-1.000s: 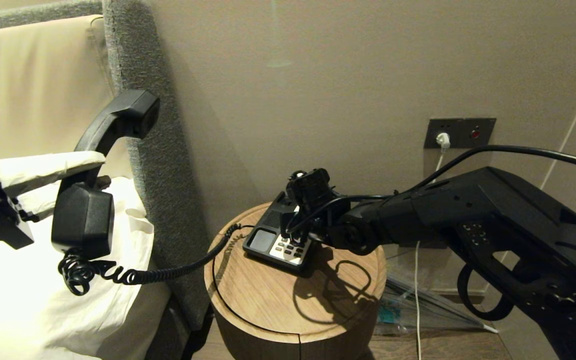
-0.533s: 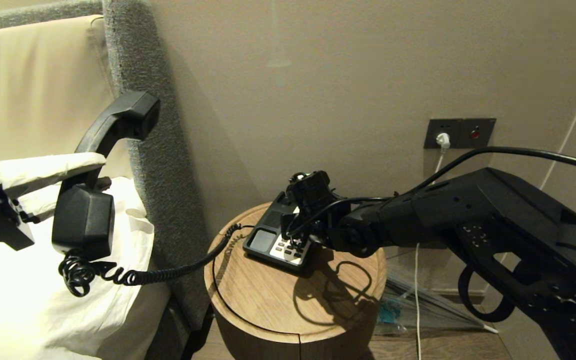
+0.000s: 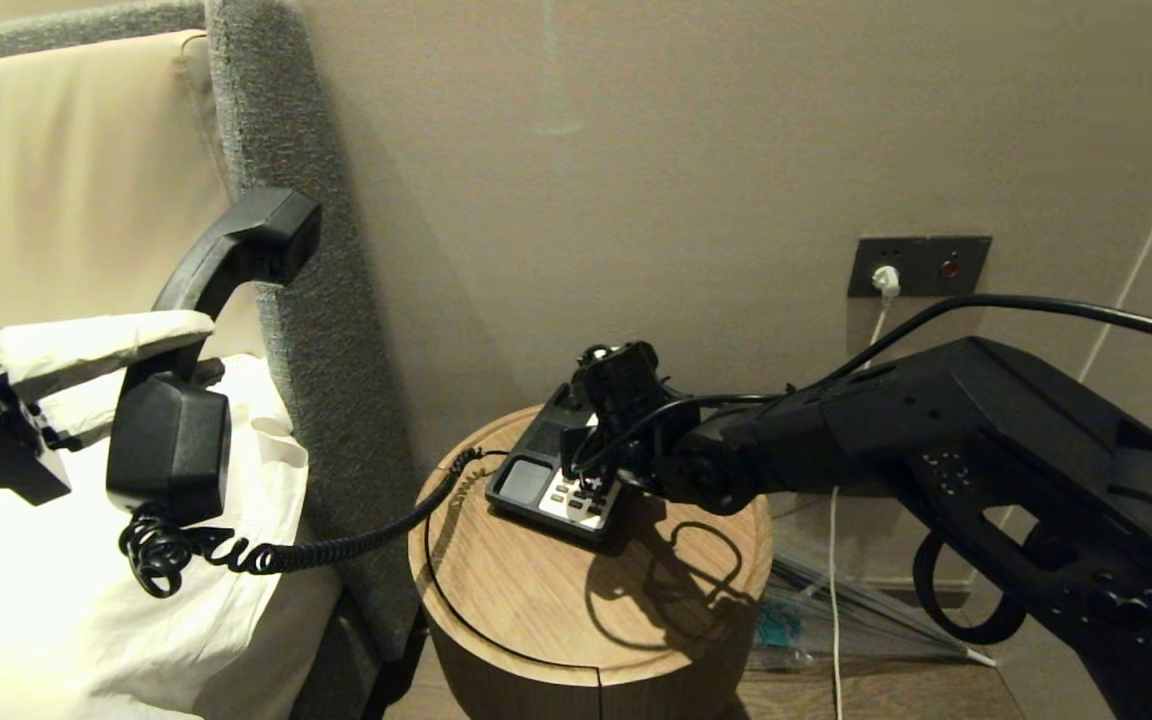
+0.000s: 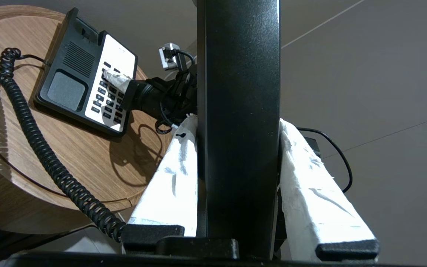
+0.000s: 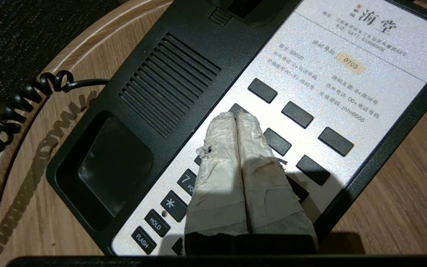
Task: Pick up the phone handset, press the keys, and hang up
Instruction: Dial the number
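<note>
Over keys (image 5: pixel 297 114), right gripper (image 5: pixel 235 115) pinched closed, could mash two at once; left gripper (image 4: pixel 235 170) clamping phone handset (image 3: pixel 196 360), taut cord might drag phone off desk (image 3: pixel 536 600).

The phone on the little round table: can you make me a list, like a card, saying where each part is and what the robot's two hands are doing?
handset: phone handset lifted off the phone, over the bed
held by: left gripper, its white-wrapped fingers clamped on the handle
cord: coiled cord runs from handset to phone base
base: on the round wooden table
keys: keys in the white faceplate
right gripper: fingers together, tips on a key in the upper rows
</note>
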